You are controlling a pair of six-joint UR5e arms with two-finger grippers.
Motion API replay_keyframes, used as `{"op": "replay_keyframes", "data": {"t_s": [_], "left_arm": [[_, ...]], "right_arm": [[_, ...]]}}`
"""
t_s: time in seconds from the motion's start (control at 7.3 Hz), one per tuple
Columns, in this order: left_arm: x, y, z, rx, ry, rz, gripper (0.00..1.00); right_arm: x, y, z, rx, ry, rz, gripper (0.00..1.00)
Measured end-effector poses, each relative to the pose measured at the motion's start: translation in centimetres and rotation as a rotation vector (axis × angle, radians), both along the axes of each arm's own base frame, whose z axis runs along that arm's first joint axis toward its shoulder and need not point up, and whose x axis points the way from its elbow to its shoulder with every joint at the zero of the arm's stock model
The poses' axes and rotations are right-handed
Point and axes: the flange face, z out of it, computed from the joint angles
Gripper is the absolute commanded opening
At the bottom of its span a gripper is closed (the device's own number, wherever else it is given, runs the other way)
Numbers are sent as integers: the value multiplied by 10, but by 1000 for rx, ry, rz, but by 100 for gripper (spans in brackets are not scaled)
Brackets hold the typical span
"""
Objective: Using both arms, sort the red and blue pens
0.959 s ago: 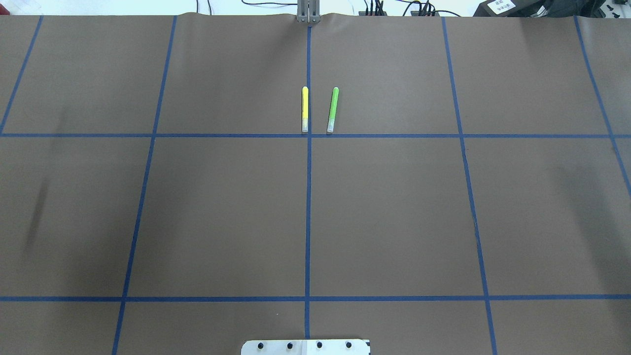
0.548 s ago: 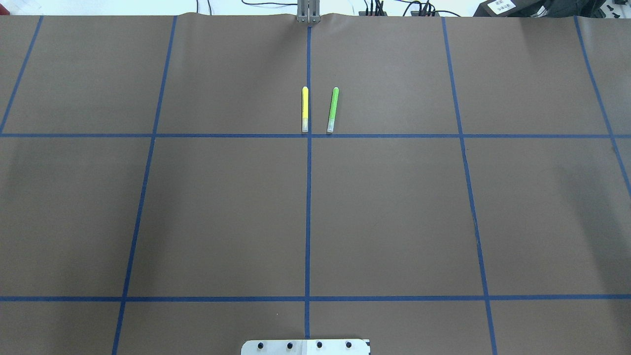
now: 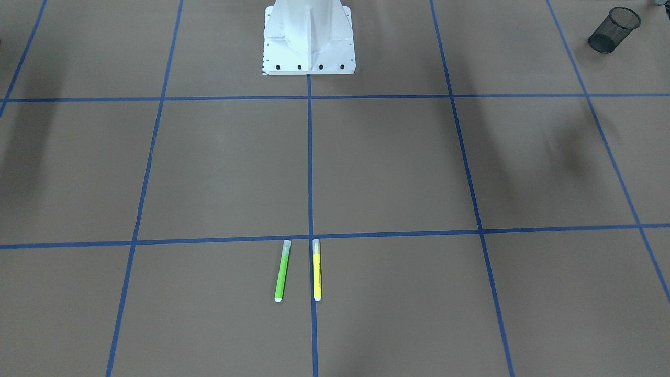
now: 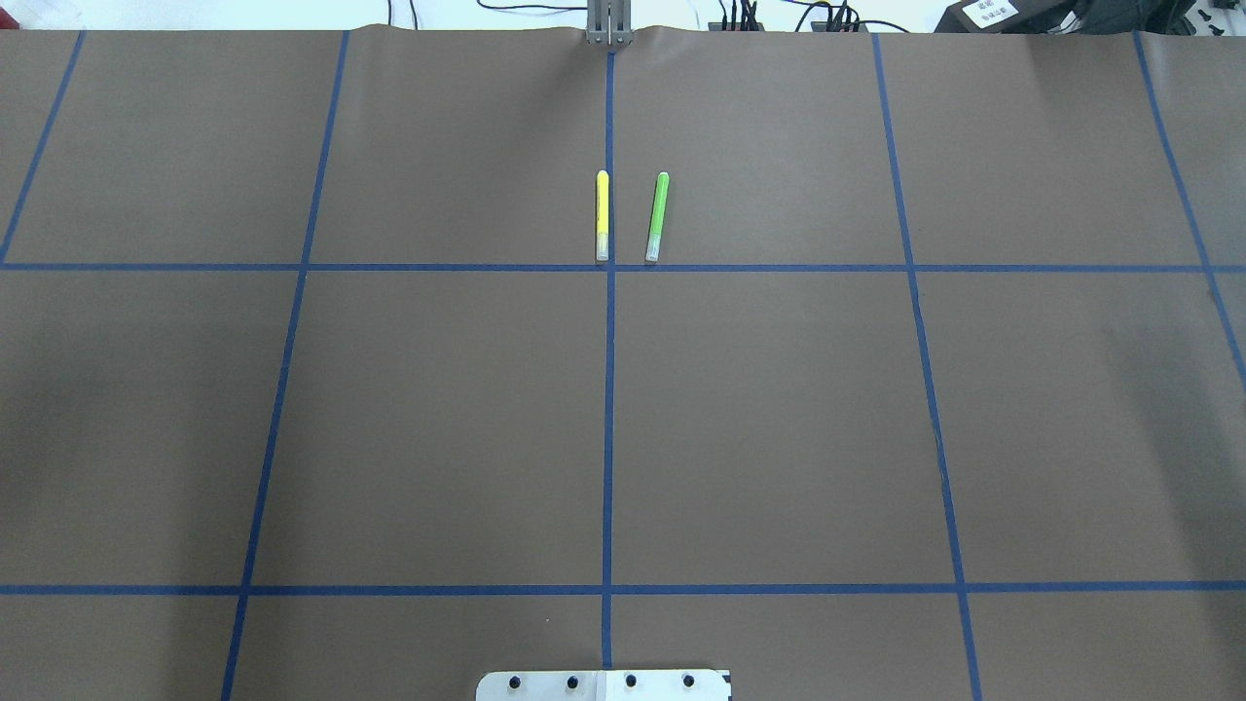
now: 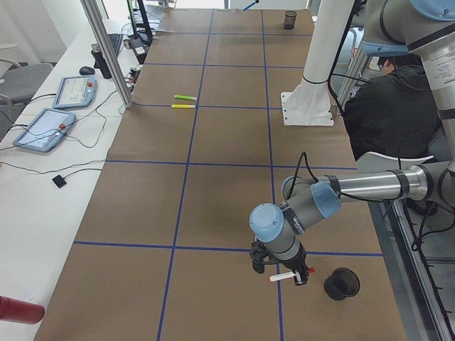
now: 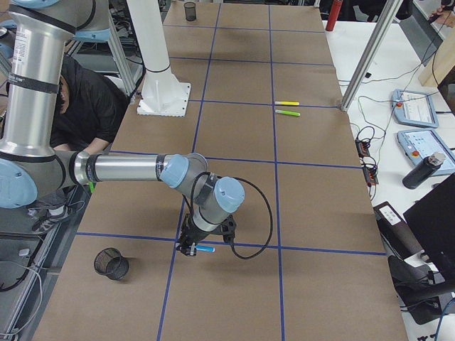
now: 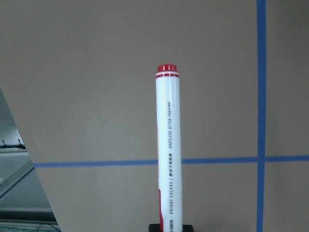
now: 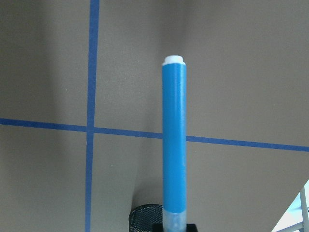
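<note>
1. The red pen (image 7: 168, 150), white-barrelled with a red far end, is held off the table in the left gripper (image 5: 286, 273). The jaws are closed on its near end. In the left side view it lies roughly level, above the brown cover at the table's left end.
2. The blue pen (image 8: 174, 140) is held in the same way in the right gripper (image 6: 190, 247). The jaws are closed on its translucent cap and the white end points away from the wrist camera. It hangs above the cover at the table's right end, close to a blue tape line (image 6: 320, 251).
3. The left arm (image 5: 370, 186) and the right arm (image 6: 121, 168) each reach out low over their own end of the table, with the forearm about level.
4. The left-end mesh cup (image 5: 341, 283), black and upright, stands just beside the red pen without touching it. The right-end mesh cup (image 6: 111, 264) stands near the blue pen, on the robot's side of it.
5. The yellow marker (image 4: 603, 214) and the green marker (image 4: 658, 216) lie side by side but apart at the far middle of the table (image 4: 438, 419). Their clear caps end at a cross line of tape, and the yellow one lies against the centre line.
6. The white pedestal (image 3: 309, 36) stands at the robot's edge on the centre line.
7. A person in a dark jacket (image 5: 387, 106) sits behind the pedestal.
</note>
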Motion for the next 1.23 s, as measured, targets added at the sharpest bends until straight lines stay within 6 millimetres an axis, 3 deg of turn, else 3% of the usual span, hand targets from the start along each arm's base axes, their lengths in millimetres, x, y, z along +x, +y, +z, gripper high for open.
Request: {"op": "replay_keyframes", "data": {"t_s": [0.41, 0.82, 1.23], "left_arm": [[-9, 60, 7, -294, 67, -146, 0], [0, 88, 22, -541, 164, -275, 0], [3, 109, 40, -652, 197, -329, 0]], "right_arm": [[-3, -6, -15, 33, -37, 20, 0], [-5, -12, -24, 51, -56, 32, 0], [-6, -13, -27, 55, -77, 45, 0]]}}
